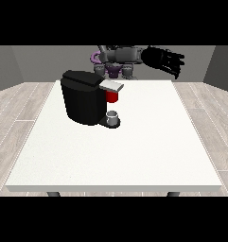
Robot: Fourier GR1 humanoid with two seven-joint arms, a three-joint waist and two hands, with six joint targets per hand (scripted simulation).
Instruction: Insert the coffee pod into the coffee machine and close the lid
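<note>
One hand [163,60] is all I can see of the robot's reach: the black hand at the view's right, raised above the far edge of the large white table [134,151], near its far right corner. Its fingers stretch out to the view's right, roughly level and only slightly downward, and they hold nothing. It touches neither the tabletop nor any object. The other hand does not show.

The black, rounded coffee machine [82,99] stands on the table's far left part, set a little in from the far edge and from the left edge. Its grey lid [111,86] sticks out to the right from the machine's top, lying roughly level. Just under that lid sits a red thing at the machine [112,97]. Below it, on the machine's dark base plate, rests a small grey thing [113,116], cup-shaped; I cannot tell whether it is the coffee pod.

Between the raised hand and the machine lies a bare stretch of the far edge. The whole near half of the table, and its right side up to the right edge, carries nothing that I can see, so the room around the machine's front and right is open.
</note>
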